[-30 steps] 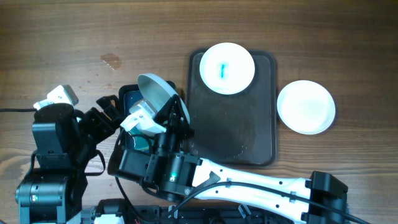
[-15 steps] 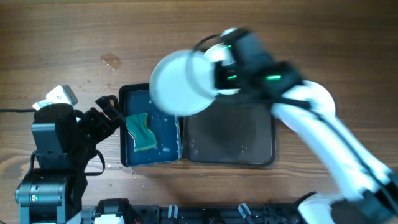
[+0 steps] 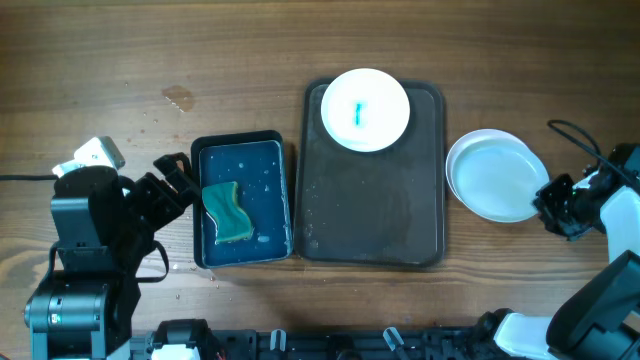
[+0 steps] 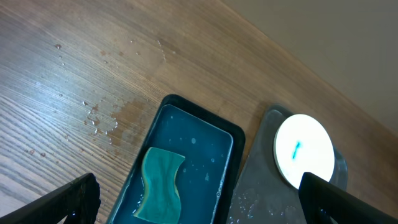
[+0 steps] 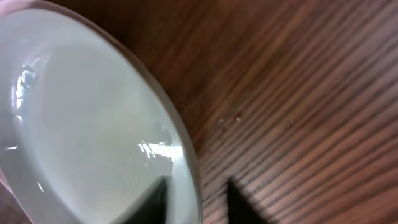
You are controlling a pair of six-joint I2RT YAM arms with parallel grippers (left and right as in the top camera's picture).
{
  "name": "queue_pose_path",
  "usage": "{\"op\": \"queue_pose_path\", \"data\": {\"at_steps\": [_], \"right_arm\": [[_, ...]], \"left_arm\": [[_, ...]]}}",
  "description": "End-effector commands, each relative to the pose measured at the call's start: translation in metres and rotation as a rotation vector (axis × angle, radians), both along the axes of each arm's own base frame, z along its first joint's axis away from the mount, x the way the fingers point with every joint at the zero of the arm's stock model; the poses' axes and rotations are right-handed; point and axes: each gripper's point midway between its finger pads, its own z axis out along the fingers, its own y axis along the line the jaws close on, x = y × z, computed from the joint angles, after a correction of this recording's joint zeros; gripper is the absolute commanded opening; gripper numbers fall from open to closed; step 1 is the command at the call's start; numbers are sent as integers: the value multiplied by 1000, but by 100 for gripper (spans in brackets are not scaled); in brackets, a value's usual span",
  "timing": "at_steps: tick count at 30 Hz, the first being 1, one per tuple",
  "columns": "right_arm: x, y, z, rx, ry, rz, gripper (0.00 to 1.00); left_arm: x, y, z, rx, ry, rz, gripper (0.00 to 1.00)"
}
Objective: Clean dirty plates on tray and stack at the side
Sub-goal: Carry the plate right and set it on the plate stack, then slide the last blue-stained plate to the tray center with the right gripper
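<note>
One white plate with a blue smear (image 3: 365, 110) sits at the far end of the dark brown tray (image 3: 372, 215); it also shows in the left wrist view (image 4: 303, 152). Right of the tray, a clean white plate (image 3: 495, 177) lies on top of another, slightly offset. My right gripper (image 3: 552, 205) is at that top plate's right rim. In the right wrist view the plate (image 5: 81, 130) has its rim between my right gripper's fingers (image 5: 199, 200), which are opening. My left gripper (image 3: 172, 183) is open and empty, left of the blue tray.
A smaller dark blue tray (image 3: 262, 170) holds water and a green sponge (image 3: 228, 210), just left of the brown tray. Water drops and a stain (image 3: 180, 98) mark the wood at the far left. The brown tray's near part is wet.
My right arm swung from over the blue tray across to the right, carrying a plate, and the plate now lies on the one beside the tray. The left arm has not moved.
</note>
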Motion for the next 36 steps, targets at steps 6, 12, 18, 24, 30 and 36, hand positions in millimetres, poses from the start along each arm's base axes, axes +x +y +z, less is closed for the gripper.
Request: {"op": "queue_pose_path", "data": {"at_steps": [6, 12, 18, 24, 30, 36], "right_arm": [[67, 119, 170, -89, -515, 575, 34], [102, 237, 168, -192, -565, 966, 50], [193, 238, 31, -260, -439, 962, 52], [208, 239, -36, -224, -381, 907, 7], [167, 231, 65, -208, -401, 852, 4], [68, 214, 106, -116, -255, 704, 5]], "left_arm": [[1, 3, 6, 8, -16, 16, 100], [1, 3, 6, 8, -16, 16, 100], [1, 3, 6, 8, -16, 16, 100], [1, 3, 6, 8, -16, 16, 100], [1, 3, 6, 8, -16, 16, 100], [1, 3, 6, 7, -16, 17, 100]]}}
